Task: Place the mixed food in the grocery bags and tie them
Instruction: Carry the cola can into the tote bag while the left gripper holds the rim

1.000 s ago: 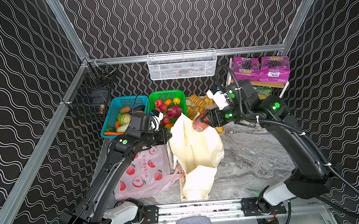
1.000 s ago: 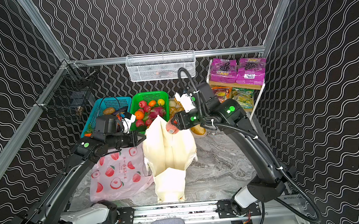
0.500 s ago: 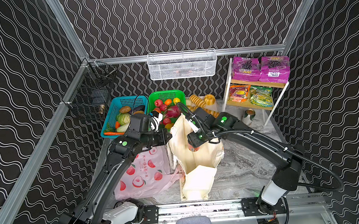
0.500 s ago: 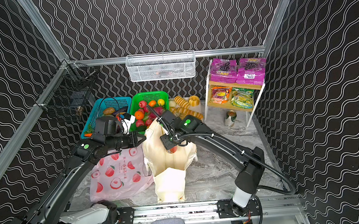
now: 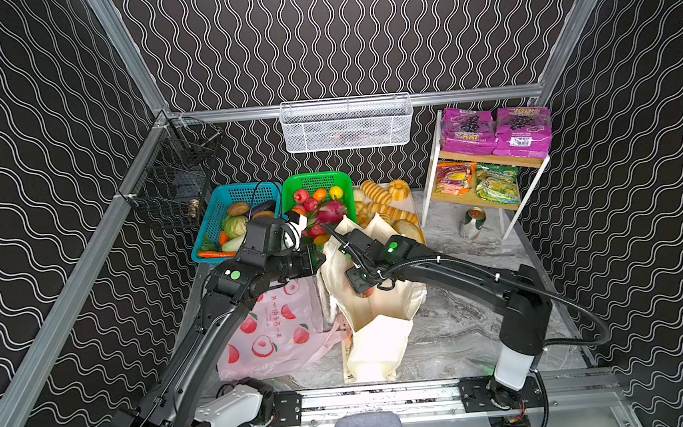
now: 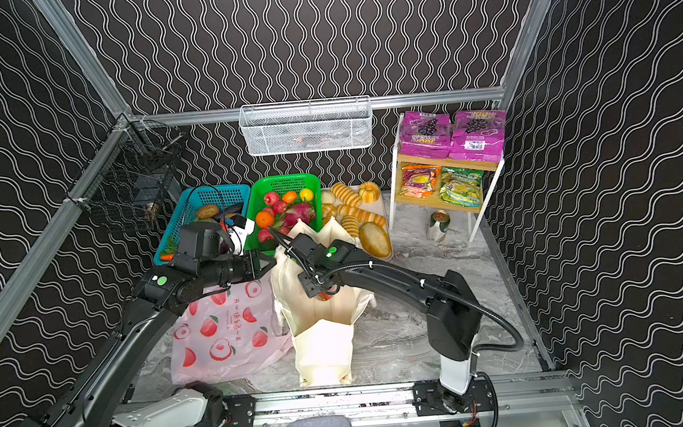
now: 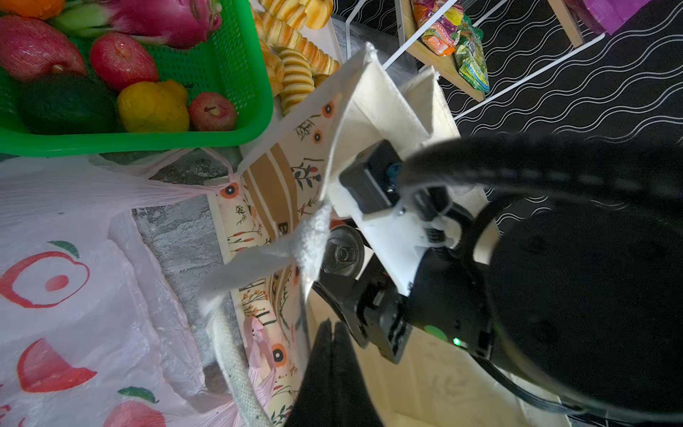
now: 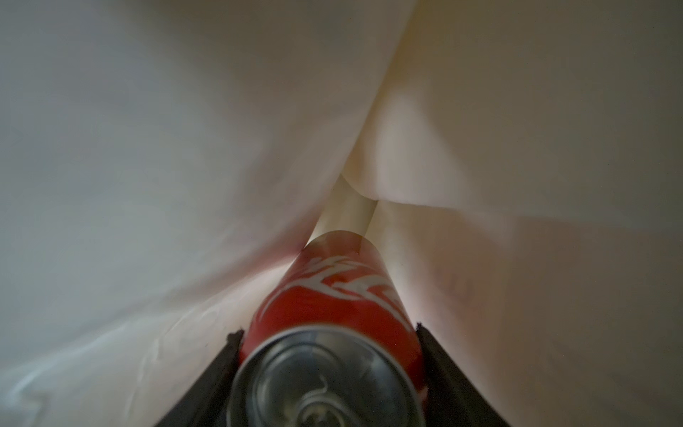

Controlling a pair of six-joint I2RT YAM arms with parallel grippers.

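The cream cloth tote (image 5: 379, 341) (image 6: 320, 341) stands with its mouth open at mid-table. My left gripper (image 5: 319, 258) (image 6: 271, 263) (image 7: 331, 327) is shut on the tote's left rim (image 7: 314, 236) and holds that side up. My right gripper (image 5: 361, 286) (image 6: 320, 292) (image 8: 327, 331) reaches down inside the tote, shut on the red soda can (image 8: 332, 295). The can's silver top (image 7: 342, 253) shows in the left wrist view. Cream cloth (image 8: 148, 148) surrounds the can. The pink plastic bag (image 5: 270, 332) (image 6: 224, 332) lies flat to the tote's left.
Behind the tote stand a green basket (image 5: 316, 181) holding fruit and a dragon fruit (image 5: 329, 212), a blue vegetable basket (image 5: 242, 191) and bread loaves (image 5: 385, 211). The back-right shelf carries purple packets (image 5: 496, 131) and snack bags (image 5: 456, 178). Another can (image 5: 473, 223) stands below it.
My right arm was already at the tote's back rim and lowered the red can into the tote. The left arm stayed in place on the rim.
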